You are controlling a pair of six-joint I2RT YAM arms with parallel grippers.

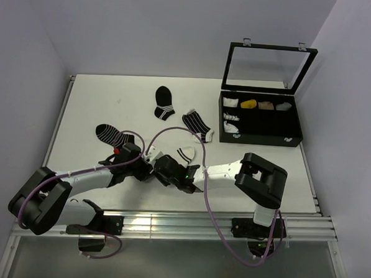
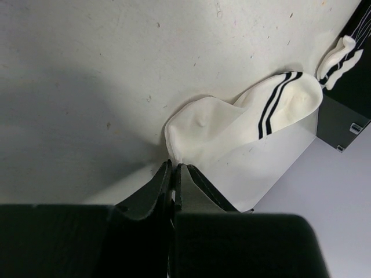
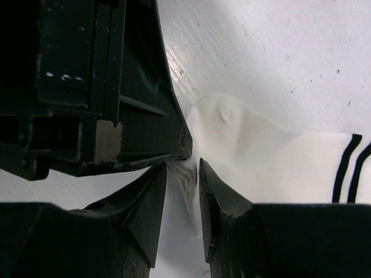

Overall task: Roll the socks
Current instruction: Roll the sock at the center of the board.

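Observation:
The white sock (image 1: 186, 153) with a black-striped cuff lies flat in front of the arms, its toe end under both grippers. My left gripper (image 2: 173, 166) is shut on the toe edge of this white sock (image 2: 232, 124). In the right wrist view my right gripper (image 3: 182, 168) stands narrowly open astride a bunched fold of the white sock (image 3: 261, 162), right beside the left gripper's tip (image 3: 174, 139). The fold touches one finger and a gap shows at the other. The black-and-white striped sock with a white toe (image 1: 196, 123) lies farther back, untouched.
A black sock with white bands (image 1: 164, 103) lies at the back centre. A black striped sock (image 1: 110, 134) lies left of the grippers. An open black compartment box (image 1: 295, 123) with rolled socks stands at the right, lid up. Purple cables loop over both arms.

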